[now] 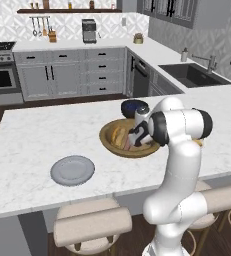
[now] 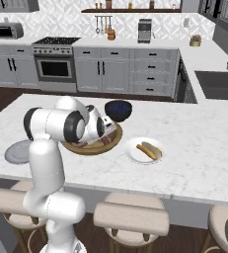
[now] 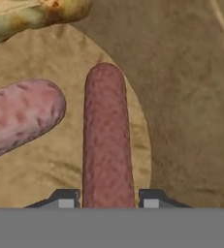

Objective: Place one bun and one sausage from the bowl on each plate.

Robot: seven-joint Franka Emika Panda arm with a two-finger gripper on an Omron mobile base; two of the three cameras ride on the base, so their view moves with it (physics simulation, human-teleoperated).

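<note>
Brown wooden bowl (image 1: 112,145) mid-island, gripper (image 3: 106,199) down inside it, jaws clamped on dark red sausage (image 3: 107,140); second, paler sausage (image 3: 19,116) lies just beside, apart; bun (image 3: 33,12) at bowl's far side; dark blue bowl (image 2: 118,109) just behind wooden bowl; arm's white bulk hides part of bowl from both base views; grey plate (image 1: 72,170) bare, well apart; white plate (image 2: 144,150) carries only bun; white marble counter (image 2: 199,148); padded stools (image 2: 130,217) below; grey cabinets, oven, sink behind.
</note>
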